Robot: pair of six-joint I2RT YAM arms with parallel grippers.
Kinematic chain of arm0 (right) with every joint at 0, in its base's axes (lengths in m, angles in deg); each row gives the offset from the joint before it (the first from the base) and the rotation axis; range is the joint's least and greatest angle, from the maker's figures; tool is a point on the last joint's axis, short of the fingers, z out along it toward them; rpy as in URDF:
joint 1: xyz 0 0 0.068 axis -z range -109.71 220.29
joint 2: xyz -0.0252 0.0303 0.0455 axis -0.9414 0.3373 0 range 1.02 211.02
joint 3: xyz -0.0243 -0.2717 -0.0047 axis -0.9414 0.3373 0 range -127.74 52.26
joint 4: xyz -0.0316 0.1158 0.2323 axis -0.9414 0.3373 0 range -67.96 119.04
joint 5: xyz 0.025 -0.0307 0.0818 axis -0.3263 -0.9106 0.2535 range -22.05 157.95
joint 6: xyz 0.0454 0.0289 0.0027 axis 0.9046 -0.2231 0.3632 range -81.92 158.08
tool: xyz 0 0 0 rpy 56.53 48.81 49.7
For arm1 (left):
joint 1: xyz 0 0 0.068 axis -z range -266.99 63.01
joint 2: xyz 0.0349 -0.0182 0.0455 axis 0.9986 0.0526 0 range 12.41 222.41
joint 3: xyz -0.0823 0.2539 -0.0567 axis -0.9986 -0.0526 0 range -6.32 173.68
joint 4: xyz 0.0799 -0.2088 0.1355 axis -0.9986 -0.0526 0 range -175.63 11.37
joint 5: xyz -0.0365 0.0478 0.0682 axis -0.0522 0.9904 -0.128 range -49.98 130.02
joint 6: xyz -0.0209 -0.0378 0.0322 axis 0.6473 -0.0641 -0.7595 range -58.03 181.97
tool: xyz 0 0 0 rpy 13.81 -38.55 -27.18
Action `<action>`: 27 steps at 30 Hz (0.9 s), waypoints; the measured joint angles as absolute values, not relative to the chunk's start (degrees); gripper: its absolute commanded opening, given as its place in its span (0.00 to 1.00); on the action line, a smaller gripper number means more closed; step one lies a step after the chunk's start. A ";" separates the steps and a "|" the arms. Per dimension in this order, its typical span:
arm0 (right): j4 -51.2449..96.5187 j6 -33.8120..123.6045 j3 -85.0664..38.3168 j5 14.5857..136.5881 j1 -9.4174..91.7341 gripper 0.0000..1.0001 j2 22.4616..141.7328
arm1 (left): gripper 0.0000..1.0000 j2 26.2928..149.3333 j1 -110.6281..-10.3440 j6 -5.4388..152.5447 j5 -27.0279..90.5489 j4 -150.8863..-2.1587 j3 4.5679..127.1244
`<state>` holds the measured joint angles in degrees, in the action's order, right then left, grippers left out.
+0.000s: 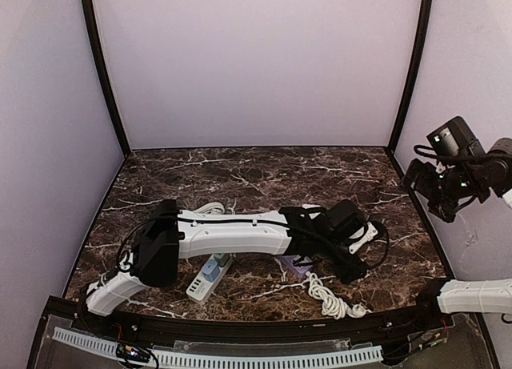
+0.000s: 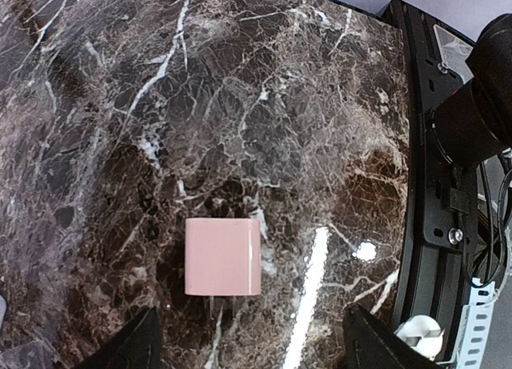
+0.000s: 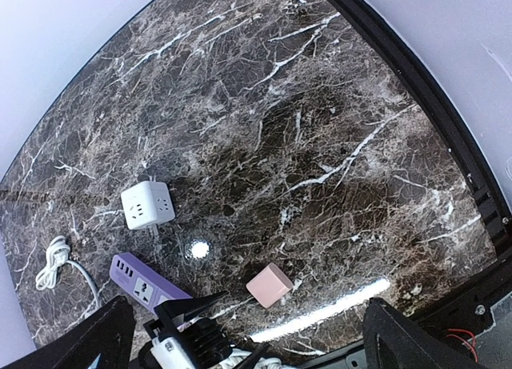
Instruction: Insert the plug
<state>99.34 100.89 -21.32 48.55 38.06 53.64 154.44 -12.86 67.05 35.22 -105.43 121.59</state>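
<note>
1. The left hand (image 2: 254, 341) hangs low over the desk (image 2: 240, 81). Its fingers are spread wide and hold nothing, and the pink plug (image 2: 222, 257) lies on the marble just ahead of them.
2. By my reading nothing is done yet: the grasp, the carry and the insertion are all left.
3. A purple power strip (image 3: 148, 285) sits near the plug and a white cube socket (image 3: 146, 205) lies farther off. I cannot tell which one is meant.
4. The near rail (image 2: 424, 145) runs close beside the plug, and bare marble opens beyond it.
5. The right hand (image 1: 436, 197) is raised by the right wall, wide open and empty.
</note>
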 measured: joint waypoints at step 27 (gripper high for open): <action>99.62 99.82 -19.70 54.51 38.06 0.98 51.41 | 0.64 162.38 -12.55 58.75 37.91 -101.91 124.90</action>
